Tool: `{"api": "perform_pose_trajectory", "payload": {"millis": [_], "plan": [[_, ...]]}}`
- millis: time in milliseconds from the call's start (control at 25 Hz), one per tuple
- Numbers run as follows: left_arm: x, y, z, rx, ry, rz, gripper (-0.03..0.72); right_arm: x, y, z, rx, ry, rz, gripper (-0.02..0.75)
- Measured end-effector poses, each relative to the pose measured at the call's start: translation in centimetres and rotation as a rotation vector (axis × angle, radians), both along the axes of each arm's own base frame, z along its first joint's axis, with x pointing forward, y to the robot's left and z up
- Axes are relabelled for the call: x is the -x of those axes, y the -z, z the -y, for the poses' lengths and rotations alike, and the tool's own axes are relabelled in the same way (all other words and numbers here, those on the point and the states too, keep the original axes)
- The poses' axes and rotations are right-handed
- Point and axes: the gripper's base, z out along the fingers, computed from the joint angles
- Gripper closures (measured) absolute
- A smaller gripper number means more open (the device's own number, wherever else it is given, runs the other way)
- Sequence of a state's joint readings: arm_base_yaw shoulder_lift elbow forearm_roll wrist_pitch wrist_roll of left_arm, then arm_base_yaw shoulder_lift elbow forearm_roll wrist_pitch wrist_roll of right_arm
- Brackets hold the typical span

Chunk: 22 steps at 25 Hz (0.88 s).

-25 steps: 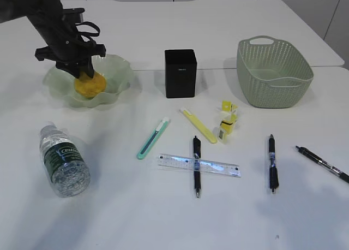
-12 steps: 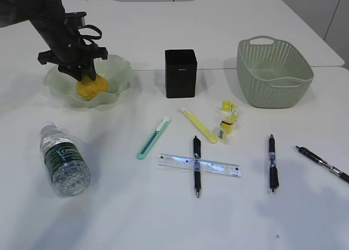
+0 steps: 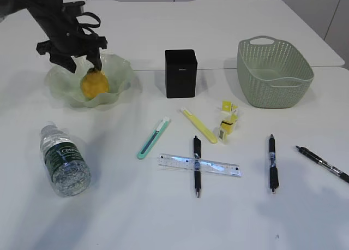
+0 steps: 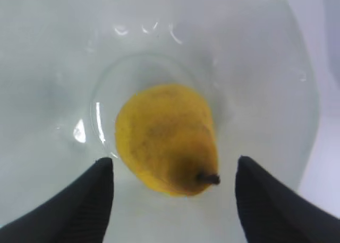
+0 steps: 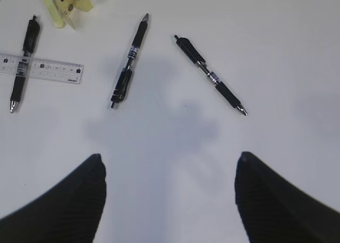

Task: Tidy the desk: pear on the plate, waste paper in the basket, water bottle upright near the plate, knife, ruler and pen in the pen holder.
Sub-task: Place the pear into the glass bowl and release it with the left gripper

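The yellow-orange pear [image 3: 94, 83] [image 4: 164, 137] lies in the pale-green plate [image 3: 122, 70] [image 4: 255, 68], stem toward my left gripper. My left gripper [image 3: 84, 64] [image 4: 172, 161] hangs open just above it, fingers clear of both sides. The water bottle [image 3: 64, 161] lies on its side at front left. A teal knife [image 3: 153, 137], a yellow knife [image 3: 198, 125], the clear ruler [image 3: 199, 165] [image 5: 40, 68] across a black pen [image 3: 196, 165] and the waste paper [image 3: 228, 120] lie mid-table. My right gripper [image 5: 170, 161] is open over bare table.
The black pen holder [image 3: 180, 72] stands at the centre back and the sage-green basket [image 3: 274, 72] at the back right. Two more pens [image 3: 271, 162] [image 3: 323, 164] lie at the front right. A table seam runs across behind the holder.
My left gripper has opened and lifted a little, letting go of the pear, which now rests in the plate. Nothing else has moved.
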State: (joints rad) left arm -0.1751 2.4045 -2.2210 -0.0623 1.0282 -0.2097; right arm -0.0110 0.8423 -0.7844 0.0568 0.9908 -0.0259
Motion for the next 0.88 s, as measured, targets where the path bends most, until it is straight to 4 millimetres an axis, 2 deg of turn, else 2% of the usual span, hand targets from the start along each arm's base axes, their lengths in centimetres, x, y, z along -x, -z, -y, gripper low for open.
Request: {"api": "perform_pose_trajectory", "payload": {"millis": [360, 600, 880], "plan": [[0.3, -5.3, 0.0, 0.007, 0.009, 0.049, 0.162, 0.0, 0.0, 0.0, 0.000, 0.000, 0.000, 0.181], [1.6, -8.3, -0.5, -0.028, 0.019, 0.052, 0.162, 0.0, 0.0, 0.0, 0.000, 0.000, 0.000, 0.181], [3.8, -13.3, -1.0, -0.030, 0.041, 0.135, 0.162, 0.0, 0.0, 0.0, 0.000, -0.002, 0.000, 0.181]]}}
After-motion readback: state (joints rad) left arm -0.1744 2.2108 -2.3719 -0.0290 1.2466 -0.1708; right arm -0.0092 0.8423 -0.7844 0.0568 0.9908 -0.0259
